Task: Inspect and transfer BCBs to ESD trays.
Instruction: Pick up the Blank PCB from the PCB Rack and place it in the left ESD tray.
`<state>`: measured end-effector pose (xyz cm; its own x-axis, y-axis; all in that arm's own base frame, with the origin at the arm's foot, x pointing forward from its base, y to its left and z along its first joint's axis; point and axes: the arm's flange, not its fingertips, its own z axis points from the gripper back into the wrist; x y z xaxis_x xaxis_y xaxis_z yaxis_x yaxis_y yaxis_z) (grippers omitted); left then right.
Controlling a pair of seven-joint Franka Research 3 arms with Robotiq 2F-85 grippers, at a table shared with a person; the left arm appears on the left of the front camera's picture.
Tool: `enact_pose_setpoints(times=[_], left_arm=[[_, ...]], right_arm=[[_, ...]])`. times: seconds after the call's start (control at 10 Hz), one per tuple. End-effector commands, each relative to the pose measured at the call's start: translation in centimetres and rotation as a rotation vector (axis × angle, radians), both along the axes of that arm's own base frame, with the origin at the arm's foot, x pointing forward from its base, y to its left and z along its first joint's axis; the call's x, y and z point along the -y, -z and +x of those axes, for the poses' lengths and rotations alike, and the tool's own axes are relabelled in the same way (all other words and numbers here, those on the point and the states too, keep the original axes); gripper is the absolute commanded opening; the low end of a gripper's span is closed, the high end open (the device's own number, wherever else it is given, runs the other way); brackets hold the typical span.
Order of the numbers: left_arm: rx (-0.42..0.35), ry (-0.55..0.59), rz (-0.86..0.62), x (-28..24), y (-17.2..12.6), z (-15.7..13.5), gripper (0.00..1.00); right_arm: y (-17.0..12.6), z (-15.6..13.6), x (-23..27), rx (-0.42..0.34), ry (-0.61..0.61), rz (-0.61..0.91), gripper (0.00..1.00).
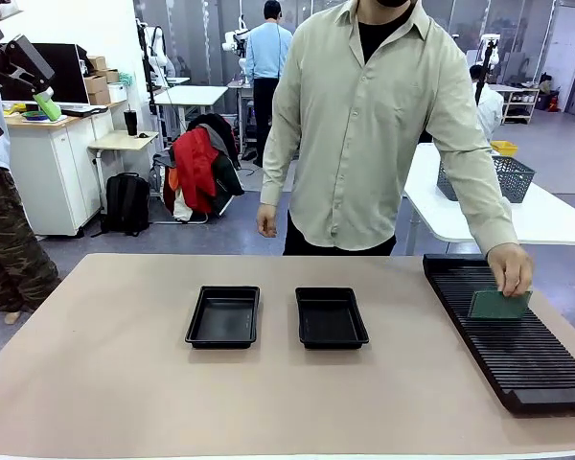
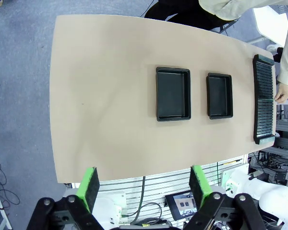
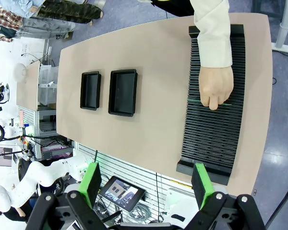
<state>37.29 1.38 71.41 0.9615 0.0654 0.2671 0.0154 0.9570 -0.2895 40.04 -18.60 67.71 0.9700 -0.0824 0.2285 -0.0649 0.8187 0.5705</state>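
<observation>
Two empty black ESD trays (image 1: pixel 222 316) (image 1: pixel 331 318) lie side by side mid-table. A person's hand (image 1: pixel 511 268) pinches one green BCB (image 1: pixel 498 306) standing on edge in the long black ribbed rack (image 1: pixel 517 350) at the right. From the right wrist view the board is a thin green line (image 3: pixel 196 100) under the hand (image 3: pixel 216 88), with the trays (image 3: pixel 90 90) (image 3: pixel 123 92) to the left. My right gripper (image 3: pixel 147 183) is open, high above the table. High up at the left, my left gripper (image 1: pixel 19 113) (image 2: pixel 145 187) is open, looking down on the trays (image 2: pixel 173 93) (image 2: pixel 219 95).
The beige table (image 1: pixel 125 383) has wide bare room left of the trays and along its front. The rack (image 2: pixel 265 105) (image 3: pixel 213 115) runs along the right edge. Behind the person, a grey mesh basket (image 1: pixel 508 177) sits on a white table.
</observation>
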Motion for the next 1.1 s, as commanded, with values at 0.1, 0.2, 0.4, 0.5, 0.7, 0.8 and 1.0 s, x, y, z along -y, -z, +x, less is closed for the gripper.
enact_pose_setpoints(times=[0.1, 0.2, 0.4, 0.5, 0.7, 0.8, 1.0], left_arm=[[0.000, -0.006, 0.000, -0.07, -0.01, 0.01, 1.00], [0.000, -0.006, 0.000, -0.07, -0.01, 0.01, 1.00], [0.000, -0.006, 0.000, -0.07, -0.01, 0.01, 1.00], [0.000, -0.006, 0.000, -0.07, -0.01, 0.01, 1.00], [0.000, -0.006, 0.000, -0.07, -0.01, 0.01, 1.00], [0.000, -0.006, 0.000, -0.07, -0.01, 0.01, 1.00], [0.000, -0.006, 0.000, -0.07, -0.01, 0.01, 1.00]], right_arm=[[0.04, 0.00, 0.00, -0.001, 0.000, 0.000, 1.00], [0.04, 0.00, 0.00, -0.001, 0.000, 0.000, 1.00], [0.04, 0.00, 0.00, -0.001, 0.000, 0.000, 1.00], [0.04, 0.00, 0.00, -0.001, 0.000, 0.000, 1.00], [0.04, 0.00, 0.00, -0.001, 0.000, 0.000, 1.00], [0.04, 0.00, 0.00, -0.001, 0.000, 0.000, 1.00], [0.04, 0.00, 0.00, -0.001, 0.000, 0.000, 1.00]])
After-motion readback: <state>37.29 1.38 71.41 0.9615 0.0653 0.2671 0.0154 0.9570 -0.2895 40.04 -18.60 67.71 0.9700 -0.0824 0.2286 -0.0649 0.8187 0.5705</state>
